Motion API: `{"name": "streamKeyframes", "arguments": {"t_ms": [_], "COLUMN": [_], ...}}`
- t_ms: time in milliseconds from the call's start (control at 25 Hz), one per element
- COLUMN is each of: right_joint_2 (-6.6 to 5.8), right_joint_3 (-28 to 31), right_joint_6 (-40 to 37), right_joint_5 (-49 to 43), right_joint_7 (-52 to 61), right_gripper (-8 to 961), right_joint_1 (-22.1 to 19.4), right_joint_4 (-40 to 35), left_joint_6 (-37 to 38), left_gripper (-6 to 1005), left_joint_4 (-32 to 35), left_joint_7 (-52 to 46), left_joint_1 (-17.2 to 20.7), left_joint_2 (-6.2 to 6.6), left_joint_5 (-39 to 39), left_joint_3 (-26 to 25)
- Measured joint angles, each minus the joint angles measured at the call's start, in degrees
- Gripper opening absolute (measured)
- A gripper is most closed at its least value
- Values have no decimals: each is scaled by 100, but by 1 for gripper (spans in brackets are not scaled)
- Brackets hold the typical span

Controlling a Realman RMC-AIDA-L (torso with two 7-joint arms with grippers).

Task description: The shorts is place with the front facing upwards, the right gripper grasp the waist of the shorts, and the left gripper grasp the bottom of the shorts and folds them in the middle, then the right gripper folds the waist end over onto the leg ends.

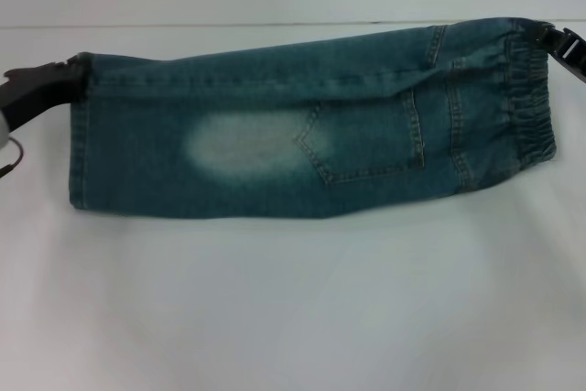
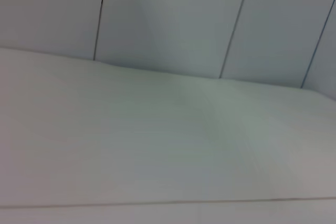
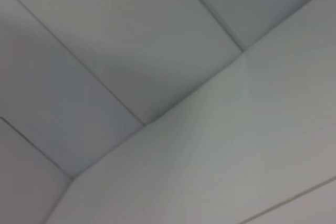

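One fold looks done to us: the shorts (image 1: 311, 125) lie on the white worktop (image 1: 293, 318) as a long narrow band, doubled lengthwise, with the waist (image 1: 531, 98) at our right and the leg ends (image 1: 82, 135) at our left. We see the right gripper (image 1: 566, 48) at the far corner of the waist and the left gripper (image 1: 55, 75) at the far corner of the hems, but we cannot tell whether either pair of jaws is clenched on the denim. What is left, we judge, is the second fold, carrying the waist over onto the leg ends.

Shorts (image 1: 311, 125): folded lengthwise, stretched across the frame's middle over the white desk (image 1: 293, 309).
Waist (image 1: 531, 98): far right, with the right tool (image 1: 553, 41) at it; can't tell if pinched.
Bottom (image 1: 81, 130): far left, with the left tool (image 1: 75, 69) at it; can't tell if gripped.
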Motion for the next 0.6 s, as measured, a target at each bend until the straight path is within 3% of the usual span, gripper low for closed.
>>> {"name": "streamKeyframes", "arguments": {"t_ms": [160, 400, 600], "right_joint_2": [43, -39, -45], "right_joint_3": [-206, -409, -402], "right_joint_6": [514, 488, 112], "right_joint_5": [1, -5, 16], "right_joint_7": [-251, -264, -262], "right_gripper": [95, 368, 545], "right_joint_1": [107, 69, -261], "right_joint_4": [8, -40, -299], "left_joint_6": [-555, -589, -309], "left_gripper": [105, 151, 224], "left_joint_4": [-310, -338, -69], "left_joint_7": [368, 426, 288], "left_joint_1": [-214, -237, -87], "left_joint_2": [-21, -22, -26], "left_joint_5": [-79, -308, -337], "left_joint_3": [46, 71, 71]}}
